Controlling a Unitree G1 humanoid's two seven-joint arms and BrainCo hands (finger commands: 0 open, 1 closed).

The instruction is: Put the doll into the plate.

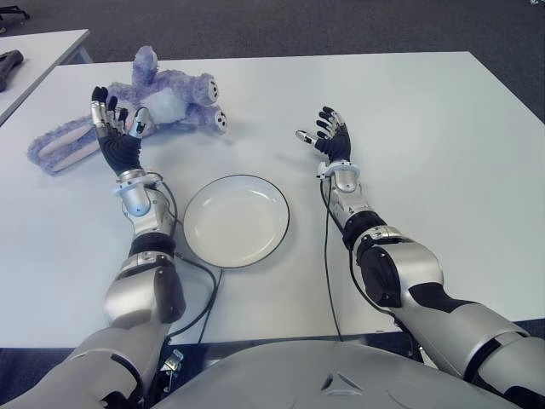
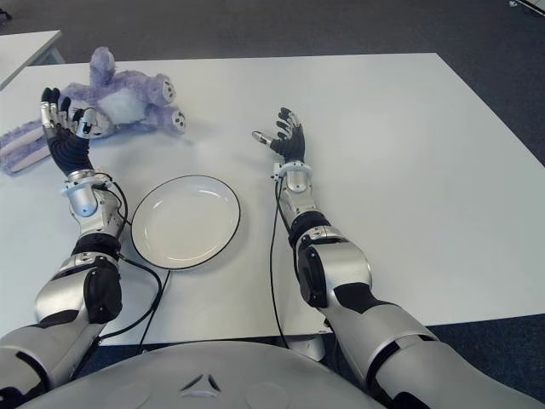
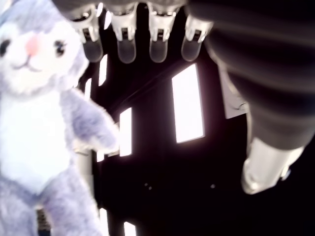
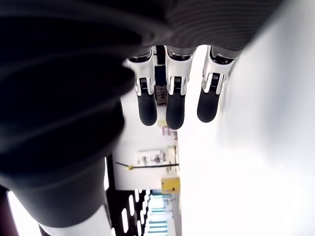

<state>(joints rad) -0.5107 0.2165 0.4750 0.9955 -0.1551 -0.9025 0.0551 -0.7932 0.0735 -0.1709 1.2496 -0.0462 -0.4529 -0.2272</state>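
Doll transfer not begun: plate (image 1: 236,221) sits nearest the robot on the white tabletop (image 1: 426,153), between the two forearms, with nothing in it. Beyond the plate on the robot's right, right robot hand (image 1: 328,136) shows raised over bare tabletop, fingers extended and spread, holding nothing; right wrist view confirms straight fingers with nothing between them. On the left, left robot hand (image 1: 115,119) is held upright, palm toward the doll, fingers spread and relaxed, nothing grasped. Left wrist view shows the doll beside the fingertips (image 3: 125,49), not enclosed; contact cannot be confirmed. Farthest out, doll (image 1: 170,94), a purple plush rabbit with white belly and long ears, lies on the tabletop at the far left, well apart from the plate. Judgement: grasp, lift, carry and release into plate all remain.
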